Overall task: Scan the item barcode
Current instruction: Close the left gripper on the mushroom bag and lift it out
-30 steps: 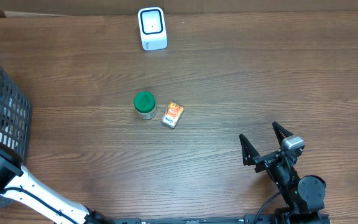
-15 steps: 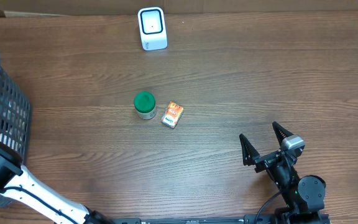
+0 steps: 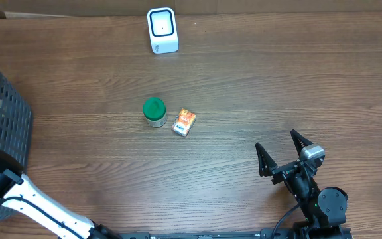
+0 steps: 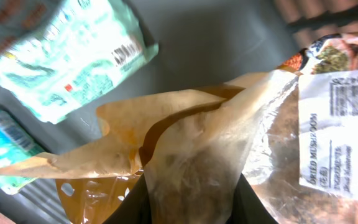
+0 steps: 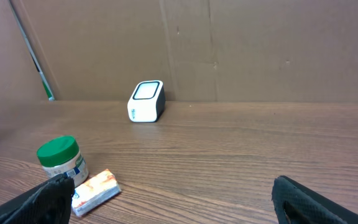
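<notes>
Clear plastic bag of dried mushrooms [image 4: 191,155], crinkled and amber-tinted, is in the left gripper [image 4: 190,206], whose two dark fingers [image 4: 127,210] are clenched on its lower part in the left wrist view. A white printed label [image 4: 337,130] with a barcode at its top lies on the bag's right side, turned sideways to that camera. Behind the bag are a grey surface and two green-and-white packets, one at upper left [image 4: 73,56] and one at the left edge [image 4: 5,146]. From overhead, the left arm [image 3: 38,202] reaches from the bottom edge toward the dark mesh basket [image 3: 8,113] at the far left of the brown wooden bench [image 3: 277,73]; the bag itself cannot be made out there. The white barcode scanner [image 3: 162,30] stands upright at the far edge of the bench, well apart from the basket. Near the middle, a green-lidded jar [image 3: 154,111] stands just beside a small orange box [image 3: 184,122]. The right gripper [image 3: 275,138] hangs released and empty over the near right of the bench, jaws spread wide.
</notes>
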Robot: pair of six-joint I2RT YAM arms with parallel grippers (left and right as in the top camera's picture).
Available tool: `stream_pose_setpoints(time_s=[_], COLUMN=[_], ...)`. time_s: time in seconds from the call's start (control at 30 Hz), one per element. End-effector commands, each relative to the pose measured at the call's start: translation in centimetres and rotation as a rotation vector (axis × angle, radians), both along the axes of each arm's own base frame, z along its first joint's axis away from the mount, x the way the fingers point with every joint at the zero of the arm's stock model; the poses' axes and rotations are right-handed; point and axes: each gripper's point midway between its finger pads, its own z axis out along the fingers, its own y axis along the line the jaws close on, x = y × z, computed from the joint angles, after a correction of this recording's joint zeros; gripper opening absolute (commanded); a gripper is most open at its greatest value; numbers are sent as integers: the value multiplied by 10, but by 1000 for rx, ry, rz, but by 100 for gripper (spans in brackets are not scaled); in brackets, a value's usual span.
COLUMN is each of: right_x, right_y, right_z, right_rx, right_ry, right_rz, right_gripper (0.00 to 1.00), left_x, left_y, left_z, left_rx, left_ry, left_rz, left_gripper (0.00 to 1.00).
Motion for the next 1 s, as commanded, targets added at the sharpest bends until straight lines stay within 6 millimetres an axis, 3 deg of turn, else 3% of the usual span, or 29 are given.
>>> stream_pose_setpoints(time_s=[0.0,0.27,0.53,0.73,0.97], right_x=[1,1,1,1,1], right_y=[-2,-2,-2,-2,-2], right_z=[-1,-1,-1,-1,-1], right_rx=[8,8,8,8,8], right_ry=[-3,-3,-3,-3,-3], right_rz=[-8,-8,-8,-8,-8], right_gripper=[100,100,100,100,100], left_x=[9,4,-19,-31,-13], left_y=[-9,-37,-101,-163,-252], left_z=[63,172,272,318,343], left_rx=[85,238,342,297,100], left_ry=[-147,-394,-641,-804,-954], left_rz=[4,-18,-100,-92,-248], left_gripper=[4,4,4,4,4])
